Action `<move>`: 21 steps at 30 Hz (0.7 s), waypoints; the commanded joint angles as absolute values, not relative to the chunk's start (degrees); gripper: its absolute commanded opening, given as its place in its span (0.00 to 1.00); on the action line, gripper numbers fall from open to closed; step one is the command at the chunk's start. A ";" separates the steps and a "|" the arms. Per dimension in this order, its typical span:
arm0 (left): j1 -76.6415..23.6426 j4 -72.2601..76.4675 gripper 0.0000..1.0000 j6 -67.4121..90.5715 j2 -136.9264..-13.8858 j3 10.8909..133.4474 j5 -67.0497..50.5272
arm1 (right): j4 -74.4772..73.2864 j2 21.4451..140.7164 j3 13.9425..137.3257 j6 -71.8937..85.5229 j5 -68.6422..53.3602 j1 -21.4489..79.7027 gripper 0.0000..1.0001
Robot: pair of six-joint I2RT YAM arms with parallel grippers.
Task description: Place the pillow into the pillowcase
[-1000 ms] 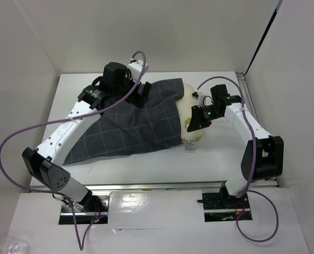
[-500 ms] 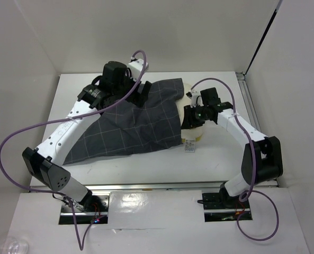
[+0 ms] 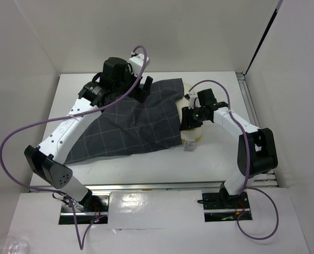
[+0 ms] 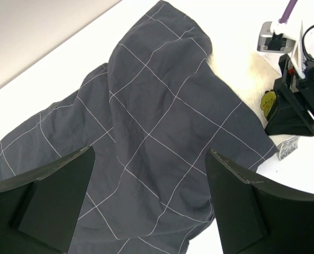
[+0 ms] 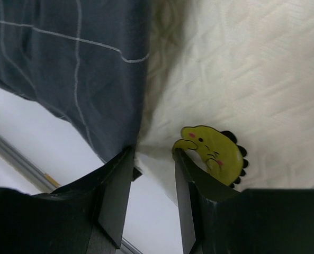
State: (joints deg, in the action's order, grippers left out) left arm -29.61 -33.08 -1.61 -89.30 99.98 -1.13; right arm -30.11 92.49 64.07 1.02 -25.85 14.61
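Note:
The dark grey checked pillowcase (image 3: 125, 127) (image 4: 157, 121) lies spread across the table. Most of the pillow is inside it. Only the pillow's white quilted end (image 3: 194, 136) (image 5: 241, 69) sticks out at the right, with a yellow dinosaur patch (image 5: 215, 153) and a small tag (image 3: 189, 147). My right gripper (image 3: 187, 120) (image 5: 153, 152) is at that exposed end, right beside the pillowcase's edge (image 5: 119, 106). Its jaws are parted, with the pillow's lower edge between the tips. My left gripper (image 3: 142, 87) (image 4: 149, 152) hangs wide open above the pillowcase's far part, holding nothing.
The white table (image 3: 220, 153) is boxed in by white walls at the back and both sides. A metal rail (image 3: 245, 87) runs along the right edge. Purple cables loop off both arms.
My right gripper has come down lower at the pillow's exposed end, and its jaws have widened. The pillowcase has not moved. The left gripper has lifted a little.

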 commanded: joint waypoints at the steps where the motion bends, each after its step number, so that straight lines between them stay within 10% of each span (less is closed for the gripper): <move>1: -29.62 -31.20 1.00 -2.99 -89.91 102.13 -0.79 | -29.44 92.81 65.57 0.97 -31.45 15.12 0.45; 21: -29.62 -30.67 1.00 -2.99 -92.55 104.33 -1.93 | -35.06 92.72 59.15 -4.48 -45.52 16.17 0.44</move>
